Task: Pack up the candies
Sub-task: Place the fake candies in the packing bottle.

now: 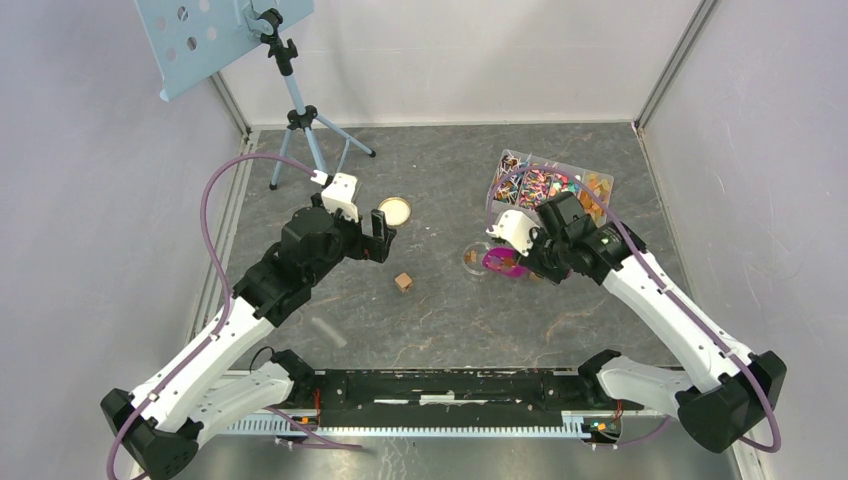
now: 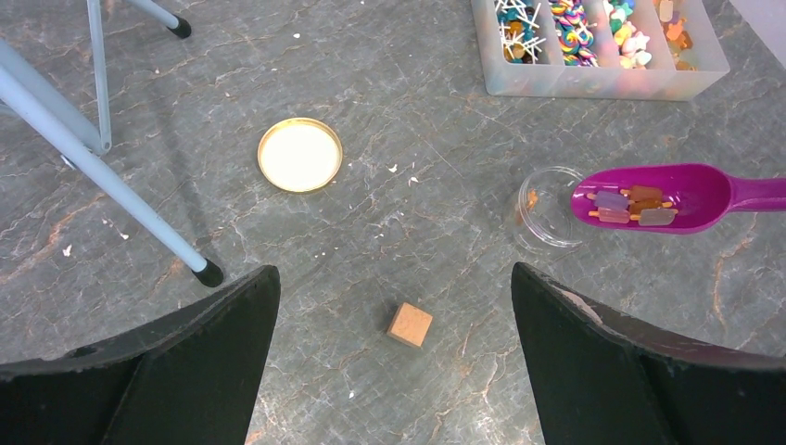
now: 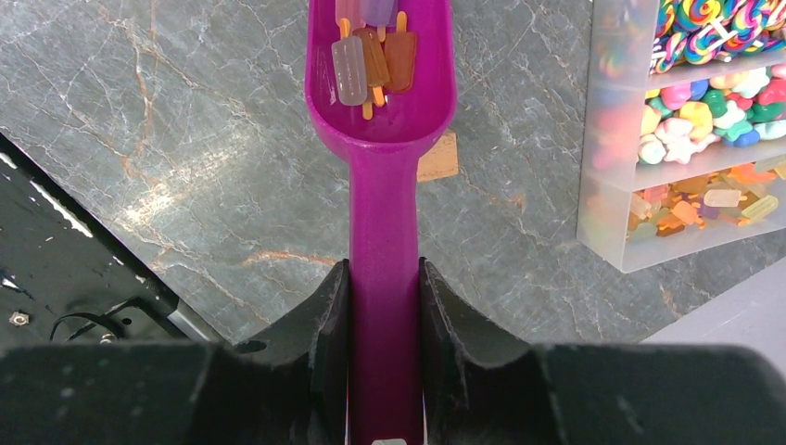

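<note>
My right gripper [image 3: 383, 306] is clamped tight on the handle of the magenta scoop [image 3: 382, 213], one finger pressed to each side of it. The scoop runs away from the wrist with its bowl level. In the bowl lie the candies [image 3: 371, 60]: small popsicle-shaped sweets on sticks. I count at least four, in grey, orange, brown and purple; the bowl's far end is cut off in the wrist view. My left gripper [image 2: 394, 278] hangs with its jaws spread wide and nothing between them, above bare table [image 2: 445, 111].

Nearest on the left side is one wooden cube [image 2: 410, 324], standing alone. A second tan cube [image 3: 437, 156] peeks out from under the right side of the scoop. Just beyond, right of centre, stands one small clear jar [image 2: 542, 209], uncovered. The scoop's tip reaches over its right rim; I cannot tell whether they touch. An orange speck shows inside the jar.

Farther left lies one gold lid [image 2: 299, 155], flat on the table and well apart from the jar. At the far right sits one clear divided box [image 2: 602, 83], showing four compartments filled with more sweets. At the far left stands a tripod [image 1: 300, 120].
</note>
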{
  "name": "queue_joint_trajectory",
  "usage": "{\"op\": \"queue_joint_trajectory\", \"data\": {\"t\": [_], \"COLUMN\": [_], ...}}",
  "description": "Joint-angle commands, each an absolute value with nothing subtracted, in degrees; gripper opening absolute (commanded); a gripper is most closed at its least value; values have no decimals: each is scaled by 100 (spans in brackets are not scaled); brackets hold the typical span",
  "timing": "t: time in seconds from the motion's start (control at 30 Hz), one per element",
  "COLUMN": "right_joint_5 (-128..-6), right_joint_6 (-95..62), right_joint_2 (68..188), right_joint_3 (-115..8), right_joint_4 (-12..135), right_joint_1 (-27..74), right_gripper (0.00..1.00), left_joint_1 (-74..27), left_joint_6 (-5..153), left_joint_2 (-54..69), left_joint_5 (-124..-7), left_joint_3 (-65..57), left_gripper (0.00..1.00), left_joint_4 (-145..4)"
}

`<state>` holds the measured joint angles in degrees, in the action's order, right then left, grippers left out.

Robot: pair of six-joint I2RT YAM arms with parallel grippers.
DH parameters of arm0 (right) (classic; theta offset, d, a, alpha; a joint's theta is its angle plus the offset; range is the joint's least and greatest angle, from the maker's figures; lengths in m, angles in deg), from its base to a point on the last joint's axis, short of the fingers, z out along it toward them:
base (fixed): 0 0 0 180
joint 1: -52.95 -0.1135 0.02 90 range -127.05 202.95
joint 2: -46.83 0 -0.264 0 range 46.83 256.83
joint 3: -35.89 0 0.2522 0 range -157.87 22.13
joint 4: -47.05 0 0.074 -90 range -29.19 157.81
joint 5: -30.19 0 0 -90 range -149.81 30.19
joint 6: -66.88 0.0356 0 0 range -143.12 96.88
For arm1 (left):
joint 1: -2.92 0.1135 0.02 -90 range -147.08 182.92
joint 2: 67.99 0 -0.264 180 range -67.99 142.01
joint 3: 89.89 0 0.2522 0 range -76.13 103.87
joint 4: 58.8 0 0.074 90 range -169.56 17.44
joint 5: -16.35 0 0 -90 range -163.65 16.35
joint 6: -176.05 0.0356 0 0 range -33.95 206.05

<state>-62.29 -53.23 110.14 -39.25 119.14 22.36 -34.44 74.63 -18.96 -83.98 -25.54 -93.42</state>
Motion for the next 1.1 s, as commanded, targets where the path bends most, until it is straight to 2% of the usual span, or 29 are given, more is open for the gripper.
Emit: {"op": "queue_joint_trajectory", "data": {"t": [0.0, 1.07], "right_joint_5": [-6017, -5371], "right_joint_6": [-5186, -4734], "right_joint_2": [11078, 11393], "right_joint_3": [-4212, -4684], "right_joint_4": [11971, 12435], "right_joint_1": [2159, 1587], "right_gripper": [0, 0], "left_joint_1": [-3461, -3456], "left_joint_6": [7726, 7735], "left_joint_2": [-2001, -2066], "left_joint_5": [-8394, -8593], "left_joint_3": [-2577, -2586], "left_gripper": [100, 100], "left_joint_4": [-9109, -9189]}}
